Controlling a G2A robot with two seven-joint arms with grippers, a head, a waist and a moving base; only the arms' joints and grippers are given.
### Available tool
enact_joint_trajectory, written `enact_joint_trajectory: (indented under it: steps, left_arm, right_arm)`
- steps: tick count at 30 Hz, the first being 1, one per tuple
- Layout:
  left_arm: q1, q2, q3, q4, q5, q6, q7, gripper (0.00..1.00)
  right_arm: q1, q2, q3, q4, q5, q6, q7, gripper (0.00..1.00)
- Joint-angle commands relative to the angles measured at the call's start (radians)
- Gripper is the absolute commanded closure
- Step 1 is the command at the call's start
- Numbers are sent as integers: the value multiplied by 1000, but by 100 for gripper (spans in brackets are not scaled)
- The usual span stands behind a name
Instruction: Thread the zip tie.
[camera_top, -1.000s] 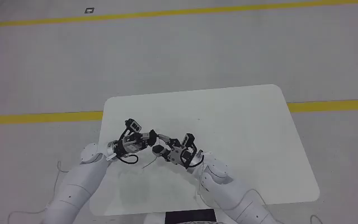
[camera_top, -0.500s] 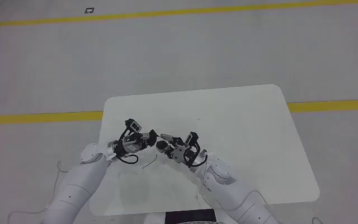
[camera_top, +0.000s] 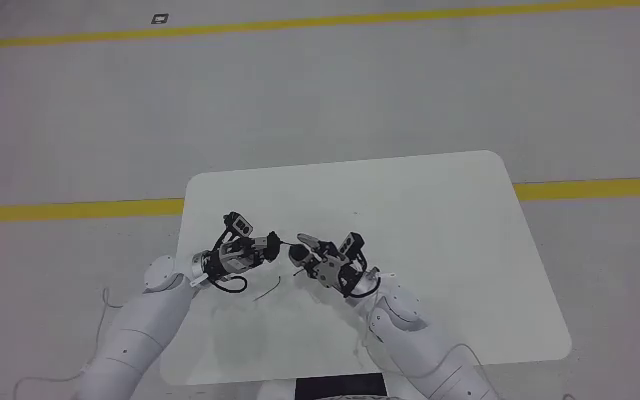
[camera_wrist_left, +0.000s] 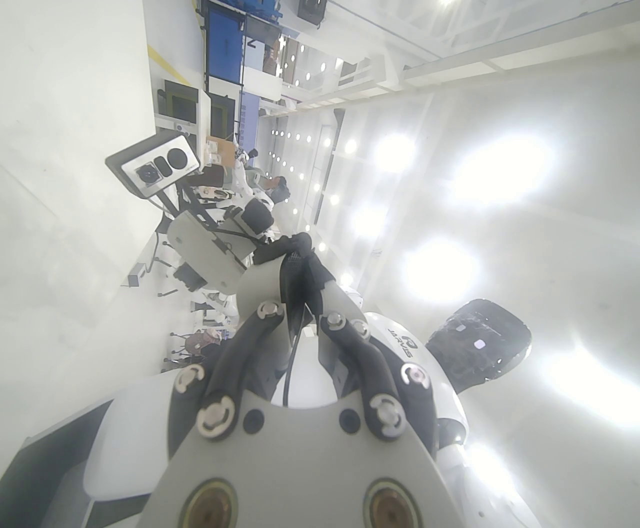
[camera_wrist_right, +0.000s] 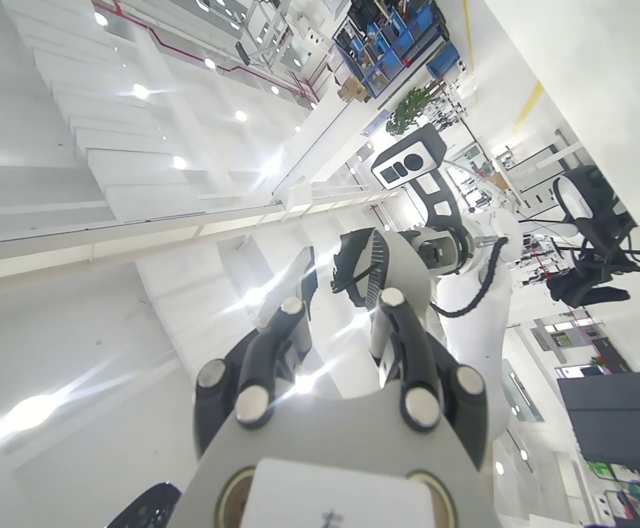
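The zip tie (camera_wrist_left: 291, 355) is a thin black strand running back from between my left gripper's fingers. In the top view its loose tail (camera_top: 266, 291) hangs down toward the white table (camera_top: 450, 220). My left gripper (camera_top: 270, 245) (camera_wrist_left: 300, 265) is shut on the zip tie and held above the table's near left part. My right gripper (camera_top: 300, 248) (camera_wrist_right: 342, 275) faces it from a short distance, tip to tip. Its fingers stand open with a clear gap and the zip tie's thin end between them. The right wrist view shows the left gripper's dark fingers (camera_wrist_right: 352, 260) just beyond that gap.
The white table's far and right parts lie bare. Both forearms come in over the near edge (camera_top: 300, 378). A yellow floor line (camera_top: 90, 209) runs behind the table.
My right gripper has moved up and to the right, away from the left gripper and the hanging tail. The left gripper has stayed in place with the zip tie.
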Motion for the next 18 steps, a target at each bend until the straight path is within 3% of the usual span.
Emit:
enact_joint_trajectory:
  steps: [1, 9, 18]
  left_arm:
    - [0, 0, 0, 0, 0, 0, 0, 100]
    - [0, 0, 0, 0, 0, 0, 0, 100]
    - [0, 0, 0, 0, 0, 0, 0, 100]
  right_arm:
    - [-1, 0, 1, 0, -2, -4, 2, 80]
    - [-2, 0, 3, 2, -2, -25, 15, 92]
    - [-3, 0, 5, 5, -5, -36, 19, 91]
